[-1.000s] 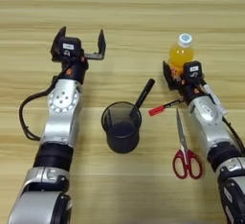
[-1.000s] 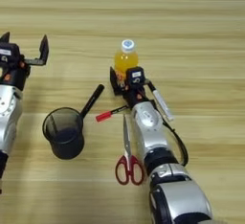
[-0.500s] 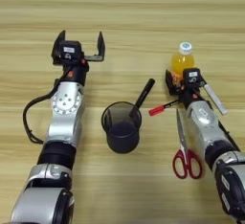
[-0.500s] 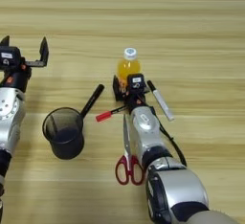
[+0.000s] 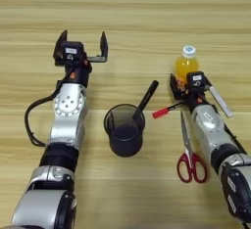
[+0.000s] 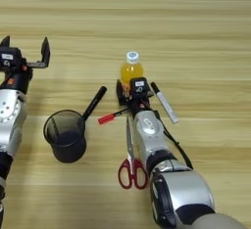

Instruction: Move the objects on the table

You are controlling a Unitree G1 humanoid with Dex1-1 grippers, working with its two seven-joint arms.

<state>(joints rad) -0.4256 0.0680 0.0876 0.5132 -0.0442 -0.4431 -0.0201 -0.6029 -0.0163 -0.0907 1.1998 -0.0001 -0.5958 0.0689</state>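
Nothing placed yet: right gripper (image 5: 182,87) sits at the orange-drink bottle (image 5: 186,66), grip unreadable; left gripper (image 5: 82,44) spread empty; pens, scissors (image 5: 188,149) lie loose beside the pen cup (image 5: 124,130).

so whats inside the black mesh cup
The dark floor of the black mesh pen cup is visible. The black marker shows by the rim, its near end not clear, so whether it is inside the cup, or whether they touch, cannot be told.
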